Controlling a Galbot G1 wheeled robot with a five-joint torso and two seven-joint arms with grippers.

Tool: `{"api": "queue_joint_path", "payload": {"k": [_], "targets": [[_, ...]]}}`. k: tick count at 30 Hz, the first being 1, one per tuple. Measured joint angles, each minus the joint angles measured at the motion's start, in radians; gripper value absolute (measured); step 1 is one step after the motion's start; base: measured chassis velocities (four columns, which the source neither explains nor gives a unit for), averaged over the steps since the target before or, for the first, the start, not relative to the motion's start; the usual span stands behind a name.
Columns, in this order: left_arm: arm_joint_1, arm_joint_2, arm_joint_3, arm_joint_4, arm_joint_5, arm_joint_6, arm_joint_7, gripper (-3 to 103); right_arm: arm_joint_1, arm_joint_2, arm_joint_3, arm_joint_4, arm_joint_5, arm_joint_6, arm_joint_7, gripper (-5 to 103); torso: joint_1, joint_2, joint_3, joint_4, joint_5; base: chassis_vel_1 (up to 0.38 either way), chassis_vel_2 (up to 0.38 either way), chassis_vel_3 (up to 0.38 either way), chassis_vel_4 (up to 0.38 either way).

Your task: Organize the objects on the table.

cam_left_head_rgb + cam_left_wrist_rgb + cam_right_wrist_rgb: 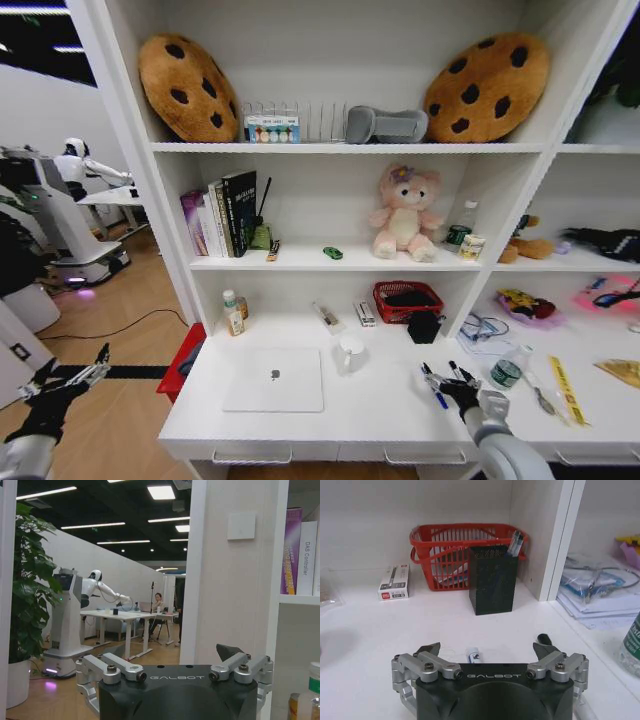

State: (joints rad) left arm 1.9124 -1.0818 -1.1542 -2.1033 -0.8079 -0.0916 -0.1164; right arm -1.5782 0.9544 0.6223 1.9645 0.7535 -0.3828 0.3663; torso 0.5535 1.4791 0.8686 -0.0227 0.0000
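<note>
- A blue pen (436,393) lies on the white table (380,400) near its front edge, to the right of the laptop and the mug.
- In the right wrist view the tip of that pen (472,656) shows on the table between the spread fingers.
- The right gripper (447,381) hangs low over the pen with its fingers (543,642) parted and nothing clamped between them.
- A thin silver laptop (274,380) with a dark logo lies closed on the near left part of the table.
- A white mug (349,353) stands just right of the laptop.
- A black mesh pen holder (493,579) stands farther back on the table, with pens (515,543) sticking out of it.
- A red basket (451,550) sits just behind the pen holder, against the back wall.
- A small white box (395,581) lies left of the basket.
- A green object (333,253) rests on the shelf above, left of a pink plush toy (405,213).
- Two cookie-shaped cushions (188,87) lean on the top shelf.
- The left gripper (70,378) hangs off the table's left end, over the wooden floor, with its fingers (121,667) spread and empty.
</note>
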Motion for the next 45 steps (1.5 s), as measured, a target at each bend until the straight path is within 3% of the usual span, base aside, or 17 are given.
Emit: {"api": "queue_joint_path", "payload": {"k": [8,19,20,22,27,29,33,36,37,42,45], "targets": [[0.000,0.000,0.000,0.000,0.000,0.000,0.000,100,0.094,-0.055,-0.044,-0.026,0.139,-0.117,0.036,100,0.000,0.000,0.000,0.0000,0.0000,0.000,0.000,0.000,0.000],[0.000,0.000,0.000,0.000,0.000,0.000,0.000,100,0.170,-0.113,-0.103,-0.093,0.172,-0.131,0.008,96,0.000,0.000,0.000,-0.0001,0.0001,0.000,0.000,0.000,0.000],[0.000,0.000,0.000,0.000,0.000,0.000,0.000,100,0.176,-0.115,-0.108,-0.101,0.174,-0.131,0.008,89,0.000,0.000,0.000,0.0000,0.0000,0.000,0.000,0.000,0.000],[0.000,0.000,0.000,0.000,0.000,0.000,0.000,100,0.178,-0.117,-0.111,-0.106,0.175,-0.131,0.008,89,0.000,0.000,0.000,0.0000,0.0001,0.000,0.000,0.000,0.000],[0.000,0.000,0.000,0.000,0.000,0.000,0.000,100,0.175,-0.119,-0.114,-0.117,0.175,-0.128,0.004,73,0.000,0.000,0.000,-0.0001,0.0000,0.000,0.000,0.000,0.000],[0.000,0.000,0.000,0.000,0.000,0.000,0.000,100,0.170,-0.118,-0.114,-0.123,0.175,-0.124,-0.005,56,0.000,0.000,0.000,-0.0001,0.0000,0.000,0.000,0.000,0.000],[0.000,0.000,0.000,0.000,0.000,0.000,0.000,100,0.165,-0.113,-0.114,-0.128,0.174,-0.118,-0.014,51,0.000,0.000,0.000,0.0000,0.0000,0.000,0.000,0.000,0.000],[0.000,0.000,0.000,0.000,0.000,0.000,0.000,100,0.160,-0.106,-0.114,-0.136,0.171,-0.110,-0.023,33,0.000,0.000,0.000,-0.0001,0.0000,0.000,0.000,0.000,0.000],[0.000,0.000,0.000,0.000,0.000,0.000,0.000,100,0.160,-0.106,-0.114,-0.136,0.171,-0.110,-0.023,33,0.000,0.000,0.000,-0.0001,0.0000,0.000,0.000,0.000,0.000],[0.000,0.000,0.000,0.000,0.000,0.000,0.000,100,0.158,-0.102,-0.109,-0.142,0.173,-0.101,-0.026,13,0.000,0.000,0.000,-0.0001,0.0000,0.000,0.000,0.000,0.000],[0.000,0.000,0.000,0.000,0.000,0.000,0.000,100,0.153,-0.100,-0.106,-0.140,0.172,-0.098,-0.025,12,0.000,0.000,0.000,0.0000,-0.0001,0.000,0.000,0.000,0.000]]}}
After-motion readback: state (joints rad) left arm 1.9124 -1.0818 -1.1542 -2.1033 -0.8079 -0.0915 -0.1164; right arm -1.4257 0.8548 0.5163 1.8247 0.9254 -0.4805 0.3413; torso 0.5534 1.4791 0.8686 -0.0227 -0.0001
